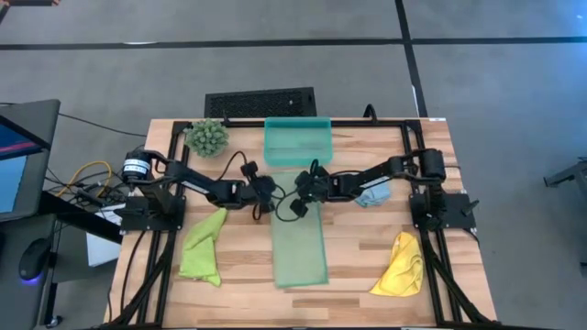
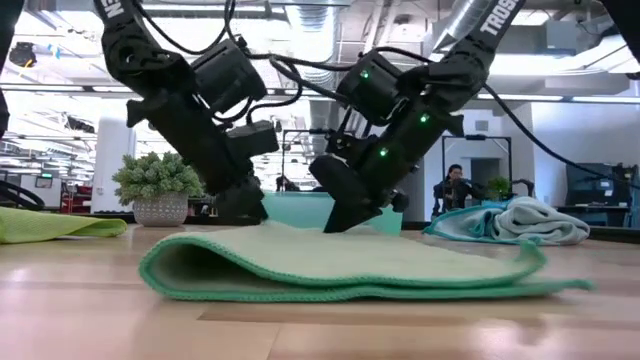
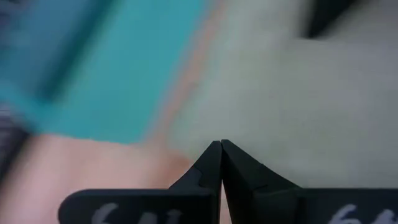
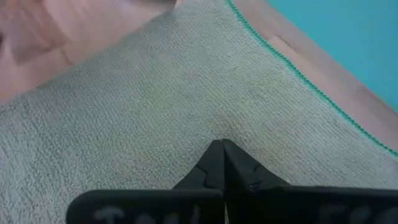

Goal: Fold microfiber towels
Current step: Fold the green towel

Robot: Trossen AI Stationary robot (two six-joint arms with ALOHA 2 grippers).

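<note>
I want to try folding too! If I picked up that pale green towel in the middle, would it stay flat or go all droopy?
Probably droopy: the pale green towel lies folded with soft, rounded edges. It likely feels light, and its fuzzy weave looks grippy rather than slippery.

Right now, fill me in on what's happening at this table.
Both arms are working on the pale sage green towel, which lies folded in half as a long strip in the middle of the table. The left gripper and the right gripper are both shut and press down side by side at the strip's far end, near the teal tray. The lime green towel, the yellow towel and the light blue towel lie crumpled, not yet folded.
</note>
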